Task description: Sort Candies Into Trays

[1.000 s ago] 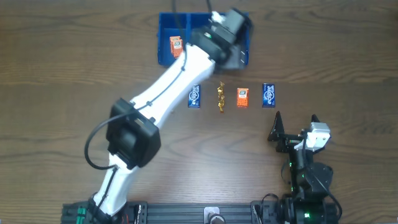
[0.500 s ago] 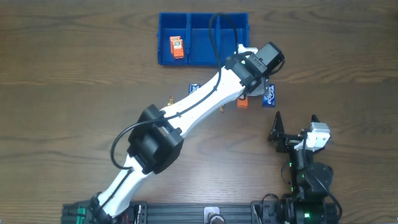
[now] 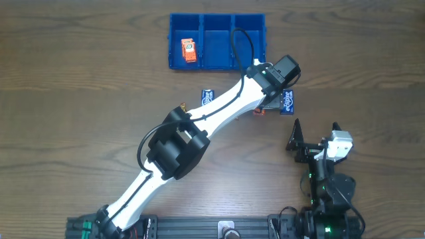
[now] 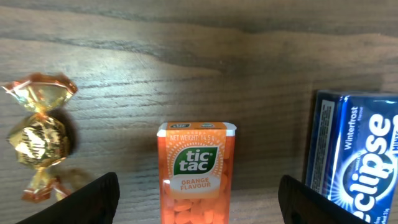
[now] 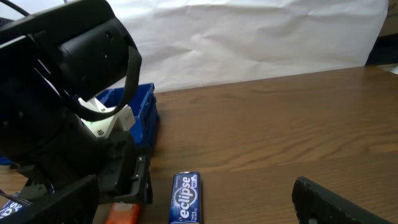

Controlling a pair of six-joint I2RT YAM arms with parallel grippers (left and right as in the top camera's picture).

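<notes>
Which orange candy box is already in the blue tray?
The orange mint box in the leftmost compartment of the blue tray. The other orange box lies on the table, between the left gripper's open fingers.

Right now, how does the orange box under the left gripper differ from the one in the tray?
The loose box lies on the table between the left gripper's open fingers; the tray box sits in the blue tray's left end compartment, clear of any gripper. The loose box is flanked by a gold-wrapped candy and a blue pack; the tray box is alone in its compartment. Both are orange and lie flat.
</notes>
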